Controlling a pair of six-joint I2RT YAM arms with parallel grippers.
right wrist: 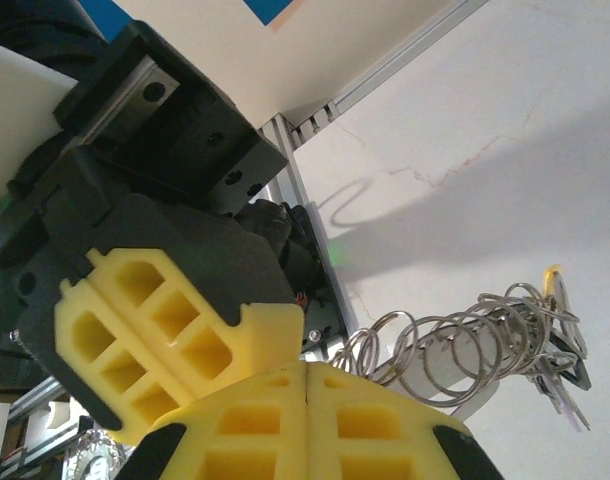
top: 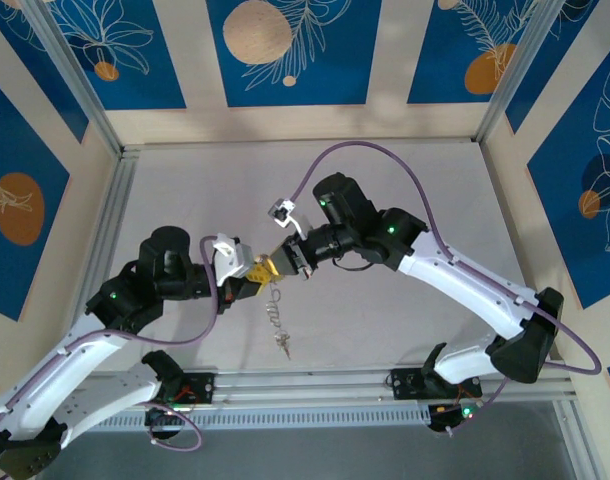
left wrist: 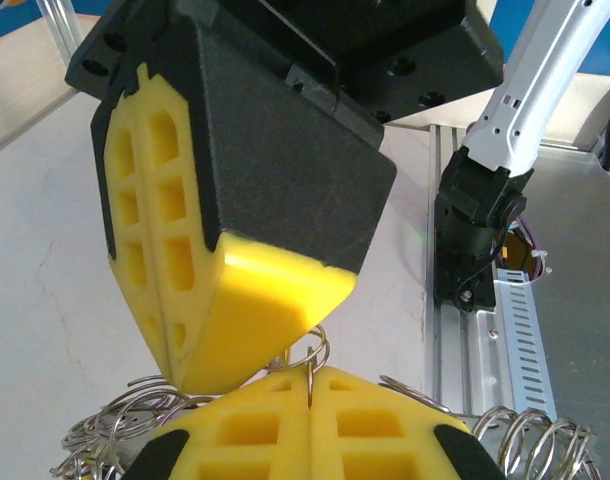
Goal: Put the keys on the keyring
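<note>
Noting left fingers (left wrist: 270, 432) closed, pinching keyring (top: 275, 312) wire; right fingers (right wrist: 275, 425) closed tip-to-tip against them, own hold unconfirmed. Keyring coil trails from that pinch toward my arm bases over bench (top: 185, 190), keys (top: 283, 345) at free end; both arms equally near.

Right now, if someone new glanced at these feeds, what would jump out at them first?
The yellow-fingered left gripper and right gripper meet tip to tip above the middle of the table, both shut, the left nipping a wire loop. Next comes the keyring, a bunch of wire loops hanging from where they meet, with the keys clustered at its far end.
</note>
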